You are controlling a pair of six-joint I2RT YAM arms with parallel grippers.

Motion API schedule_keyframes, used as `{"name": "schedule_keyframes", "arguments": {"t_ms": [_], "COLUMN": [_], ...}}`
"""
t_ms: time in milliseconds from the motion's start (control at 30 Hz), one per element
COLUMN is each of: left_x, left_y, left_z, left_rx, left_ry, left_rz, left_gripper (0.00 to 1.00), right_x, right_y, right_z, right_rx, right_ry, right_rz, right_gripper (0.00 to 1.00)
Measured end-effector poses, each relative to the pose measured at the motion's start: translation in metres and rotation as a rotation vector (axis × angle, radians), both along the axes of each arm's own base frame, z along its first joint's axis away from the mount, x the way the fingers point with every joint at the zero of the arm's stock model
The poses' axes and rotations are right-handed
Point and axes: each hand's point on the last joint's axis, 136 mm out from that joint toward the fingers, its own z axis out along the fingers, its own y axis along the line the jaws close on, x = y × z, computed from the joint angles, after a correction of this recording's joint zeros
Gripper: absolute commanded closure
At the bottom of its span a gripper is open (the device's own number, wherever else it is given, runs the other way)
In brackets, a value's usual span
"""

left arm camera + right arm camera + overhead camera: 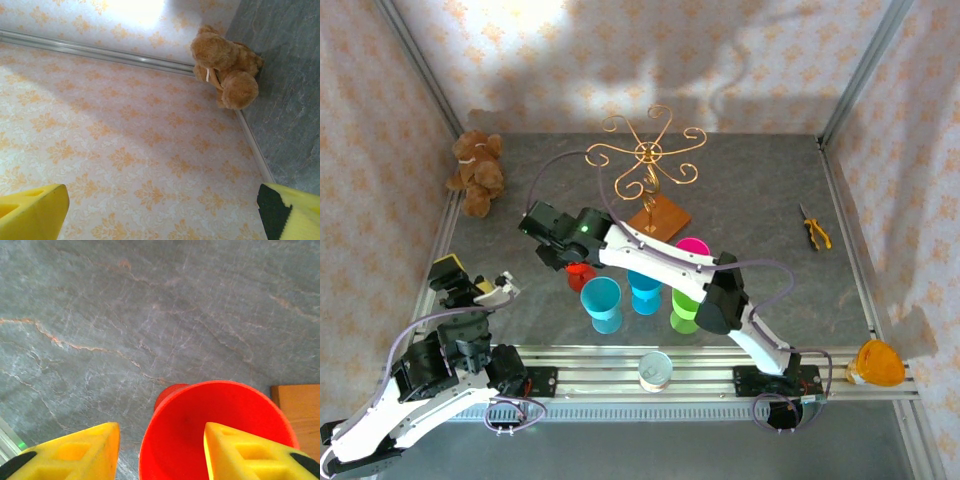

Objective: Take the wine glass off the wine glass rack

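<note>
The gold wire wine glass rack [646,153] stands at the table's back middle on its square wooden base [659,216], and no glass hangs from its arms. A corner of that base [300,412] shows in the right wrist view. A red wine glass [580,274] is on the grey table just left of the base, mouth up [200,440], its foot [169,393] peeking out beyond the rim. My right gripper [563,252] [161,434] is open over the rim, one finger inside the bowl and the other outside with a gap. My left gripper [485,291] [162,195] is open at the near left, facing the wall.
Turquoise [602,303], blue [645,290], green [686,308] and pink [693,247] cups cluster near the front. A teddy bear [475,172] [226,65] sits in the back left corner. Pliers [814,229] lie at the right. An orange glass [877,363] and a white cup [655,370] rest at the front rail.
</note>
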Motion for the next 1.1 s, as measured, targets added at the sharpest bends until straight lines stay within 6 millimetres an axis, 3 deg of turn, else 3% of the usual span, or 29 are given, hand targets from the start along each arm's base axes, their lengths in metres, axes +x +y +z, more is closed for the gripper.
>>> {"name": "schedule_keyframes", "arguments": {"t_ms": [433, 600, 733, 933, 1100], "left_x": [0.008, 0.010, 0.009, 0.012, 0.015], "left_y": [-0.016, -0.022, -0.024, -0.033, -0.043], "left_z": [0.005, 0.012, 0.020, 0.032, 0.035], "left_rx": [-0.076, -0.170, -0.235, -0.332, -0.405], "left_ry": [0.011, 0.002, -0.004, 0.003, 0.013], "left_rz": [-0.044, -0.077, -0.092, -0.107, -0.129], "left_gripper": [0.01, 0.01, 0.01, 0.01, 0.01], "right_x": [-0.009, -0.031, -0.063, -0.094, -0.100], "right_y": [-0.025, -0.044, -0.054, -0.099, -0.161], "right_z": [0.078, 0.105, 0.114, 0.104, 0.099], "right_rx": [0.126, 0.157, 0.170, 0.185, 0.260], "right_ry": [-0.056, -0.077, -0.100, -0.111, -0.138], "right_rz": [-0.012, 0.010, 0.041, -0.002, -0.158], "right_gripper": [0.54, 0.54, 0.54, 0.54, 0.57]}}
